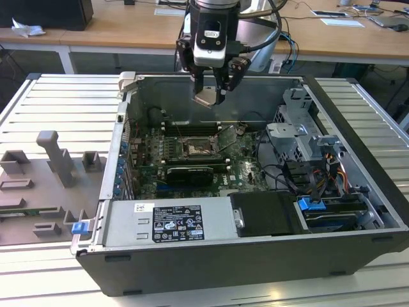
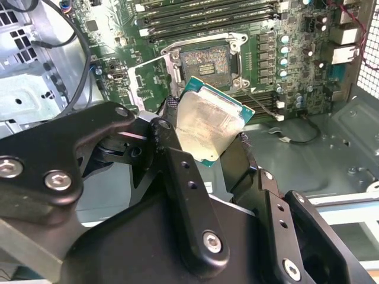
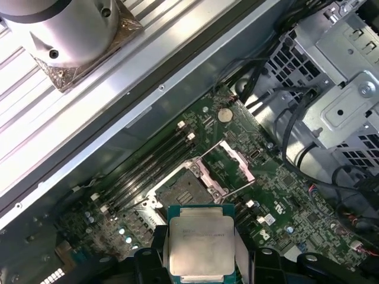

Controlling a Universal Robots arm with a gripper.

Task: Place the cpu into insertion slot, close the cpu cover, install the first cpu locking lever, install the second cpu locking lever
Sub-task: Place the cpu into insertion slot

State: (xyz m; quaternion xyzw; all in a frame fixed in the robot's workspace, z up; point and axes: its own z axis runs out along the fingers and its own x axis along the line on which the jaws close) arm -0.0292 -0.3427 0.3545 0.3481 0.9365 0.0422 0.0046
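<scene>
Gripper (image 2: 206, 137) clenched on the cpu (image 2: 207, 118) by two opposite edges, high over the open case. The insertion slot (image 2: 204, 59) at mid-board lies bare, with the cpu cover (image 2: 145, 80) swung up beside it. Judgement: square the chip's corners to the socket rim and lower it level. The levers are hard to make out, and the socket's keying is too small to tell.

Second wrist view: my fingers (image 2: 164, 133) are covering two edges and lower corner of cpu (image 2: 207, 121); contact faces not showing. Cpu corner is overlapping near rim of insertion slot (image 2: 204, 59). Finger link is hiding one corner of cpu cover (image 2: 145, 80).
First wrist view: picture edge is cutting off my fingers and the cpu edge between them.
Exterior view: I am finding detail inside insertion slot too small to tell. Top edge is cutting off my arm (image 1: 214, 7).
</scene>
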